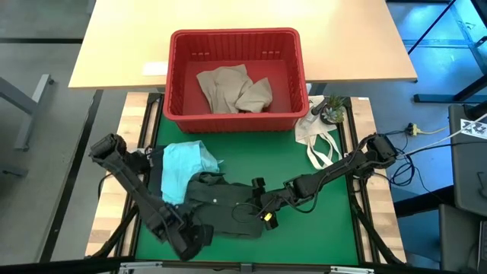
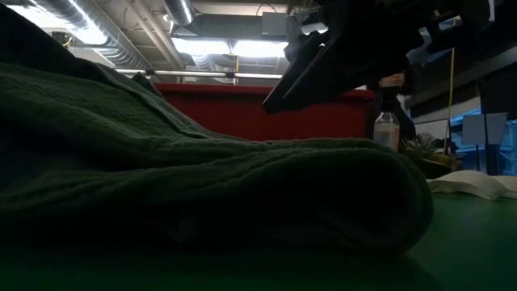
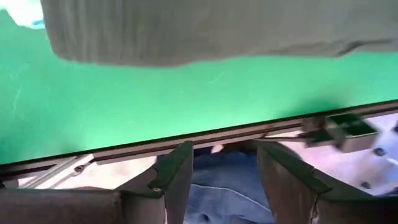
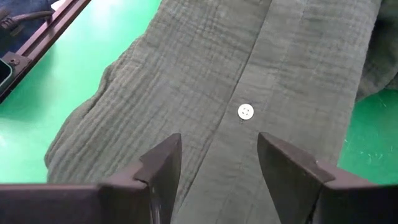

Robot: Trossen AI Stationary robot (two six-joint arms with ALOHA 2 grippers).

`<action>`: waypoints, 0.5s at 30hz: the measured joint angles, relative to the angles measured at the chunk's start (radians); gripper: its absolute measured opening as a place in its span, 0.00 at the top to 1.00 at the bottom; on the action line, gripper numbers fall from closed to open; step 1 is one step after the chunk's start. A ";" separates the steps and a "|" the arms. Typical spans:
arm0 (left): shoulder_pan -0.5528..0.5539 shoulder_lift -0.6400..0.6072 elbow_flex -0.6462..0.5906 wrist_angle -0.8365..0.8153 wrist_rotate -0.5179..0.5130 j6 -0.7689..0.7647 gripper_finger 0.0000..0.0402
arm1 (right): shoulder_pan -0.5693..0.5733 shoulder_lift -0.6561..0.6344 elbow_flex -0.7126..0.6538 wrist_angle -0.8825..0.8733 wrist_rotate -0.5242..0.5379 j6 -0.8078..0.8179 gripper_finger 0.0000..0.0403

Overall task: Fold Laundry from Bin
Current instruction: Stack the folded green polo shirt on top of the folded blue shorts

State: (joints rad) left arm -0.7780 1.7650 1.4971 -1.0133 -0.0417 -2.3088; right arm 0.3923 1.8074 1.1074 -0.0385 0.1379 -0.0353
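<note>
The dark olive garment (image 1: pixel 221 205) lay low in the overhead frame on the green mat (image 1: pixel 319 228). The right gripper (image 4: pixel 217 165) hovered over it, fingers partly open and empty. The left gripper (image 3: pixel 222 177) sat at the bottom-left mat edge, likewise open. A beige garment (image 1: pixel 232 90) rested in the red bin (image 1: pixel 236 118) at top centre

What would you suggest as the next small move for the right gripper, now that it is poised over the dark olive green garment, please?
Probably lower the right gripper onto the dark olive green crinkled cloth garment and pinch it near the button band. Its fingers stand open just above the cloth, holding nothing, and the garment lies bunched on the green table mat. The left gripper, also open, is at the near table edge.
</note>
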 joint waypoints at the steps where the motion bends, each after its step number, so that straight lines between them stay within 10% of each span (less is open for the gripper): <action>1: -0.007 0.015 0.000 0.008 0.002 -0.001 0.57 | 0.000 0.000 0.000 0.005 0.000 0.000 0.48; 15: -0.034 0.183 0.000 -0.037 -0.026 0.012 0.57 | 0.000 0.000 0.000 0.015 0.000 0.000 0.48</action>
State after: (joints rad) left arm -0.8121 1.9480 1.4971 -1.0499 -0.0678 -2.2968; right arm 0.3923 1.8072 1.1072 -0.0239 0.1379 -0.0353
